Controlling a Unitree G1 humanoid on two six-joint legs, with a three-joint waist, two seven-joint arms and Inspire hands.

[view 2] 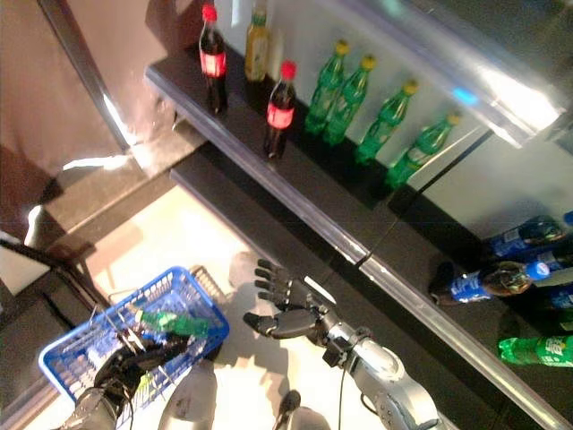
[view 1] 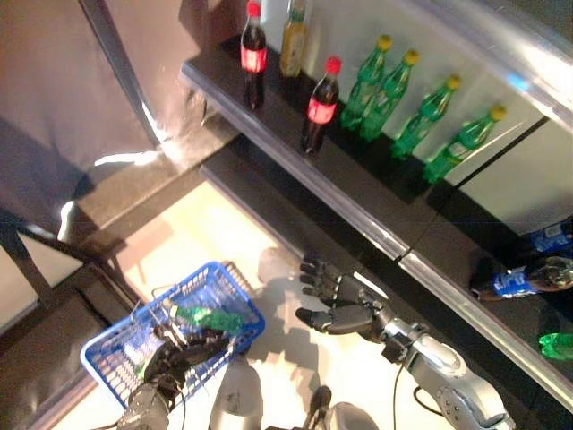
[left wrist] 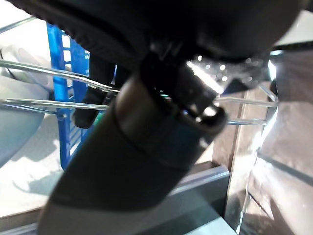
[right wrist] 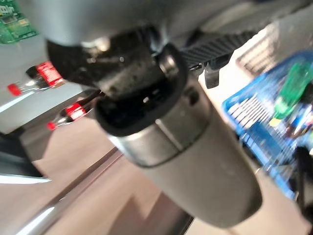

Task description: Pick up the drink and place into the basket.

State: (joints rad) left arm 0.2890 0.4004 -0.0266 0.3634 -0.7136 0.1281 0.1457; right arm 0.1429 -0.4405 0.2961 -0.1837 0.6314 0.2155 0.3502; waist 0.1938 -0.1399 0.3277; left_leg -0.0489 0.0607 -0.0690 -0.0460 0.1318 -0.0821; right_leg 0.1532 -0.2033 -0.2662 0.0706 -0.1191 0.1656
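Lying on its side in the blue basket (view 1: 235, 288) is a green bottle (view 1: 208, 316) with a light label, neck pointing toward the basket's left side, so the drink is already in there. The basket is blue plastic mesh with thin wire handles, sitting low at the robot's left over a pale floor (view 1: 215, 228).

The left hand (view 1: 183, 351) has its dark fingers curled around the basket's wire handles, so it's gripping the basket. The right hand (view 1: 338, 300) hangs just to the right of the basket, fingers spread and relaxed, holding nothing, not touching the basket.

Past the right hand runs a dark shelf (view 1: 358, 193) with a shiny metal front edge cutting diagonally across the view. On it: two cola bottles (view 1: 320, 106) with red caps, a yellowish bottle (view 1: 292, 40), and four green bottles (view 1: 430, 115) with yellow caps in a row. The same shelf, further right, holds blue-labelled bottles (view 1: 524, 278) standing upright.

Open floor shows between basket and shelf edge.
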